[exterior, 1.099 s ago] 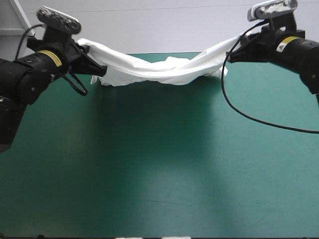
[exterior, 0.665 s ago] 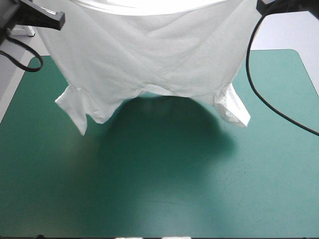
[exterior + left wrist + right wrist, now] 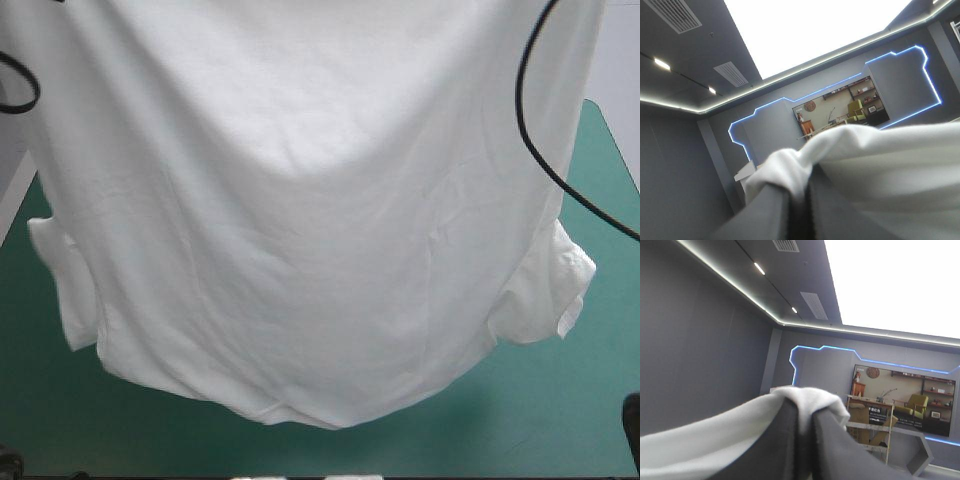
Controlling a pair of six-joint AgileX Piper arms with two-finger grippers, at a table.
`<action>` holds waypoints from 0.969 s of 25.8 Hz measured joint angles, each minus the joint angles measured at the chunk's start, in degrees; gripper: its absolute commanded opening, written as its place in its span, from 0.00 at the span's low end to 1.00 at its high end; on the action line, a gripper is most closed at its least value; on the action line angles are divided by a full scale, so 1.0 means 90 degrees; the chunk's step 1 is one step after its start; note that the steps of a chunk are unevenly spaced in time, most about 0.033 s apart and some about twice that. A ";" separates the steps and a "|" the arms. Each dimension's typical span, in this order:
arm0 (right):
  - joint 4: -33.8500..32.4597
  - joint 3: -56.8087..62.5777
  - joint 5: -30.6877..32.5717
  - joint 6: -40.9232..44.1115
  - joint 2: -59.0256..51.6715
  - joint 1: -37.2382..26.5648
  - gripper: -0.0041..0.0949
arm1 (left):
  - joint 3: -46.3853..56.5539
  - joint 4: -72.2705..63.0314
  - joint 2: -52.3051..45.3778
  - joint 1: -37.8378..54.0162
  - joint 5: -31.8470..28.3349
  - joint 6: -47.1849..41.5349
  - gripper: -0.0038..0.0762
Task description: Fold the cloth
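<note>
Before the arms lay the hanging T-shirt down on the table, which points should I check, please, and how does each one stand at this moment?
1. Left gripper shut on the T-shirt: ok, cloth is bunched between its fingers.
2. Right gripper shut on the T-shirt: ok, same kind of grip.
3. T-shirt spread, not twisted: ok, it hangs as one broad sheet, with left-side sleeve and right-side sleeve both out.
4. Hem clear of the table: cannot tell from this angle.
5. Table free under the cloth: cannot tell, the T-shirt hides most of it.
</note>
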 measured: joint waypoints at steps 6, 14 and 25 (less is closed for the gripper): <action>0.0014 0.0075 -0.0946 0.0000 0.1465 0.0000 0.03 | 0.0044 0.0156 0.1643 0.0558 -0.0805 -0.0470 0.07; 0.0219 -0.0317 -0.1291 -0.0029 0.1541 0.0000 0.03 | -0.0446 0.0162 0.1849 0.0755 -0.1279 -0.0623 0.07; 0.0023 -0.0707 0.1304 0.0207 0.1780 0.0000 0.03 | -0.0143 -0.0080 0.2058 0.0760 -0.0590 -0.0629 0.07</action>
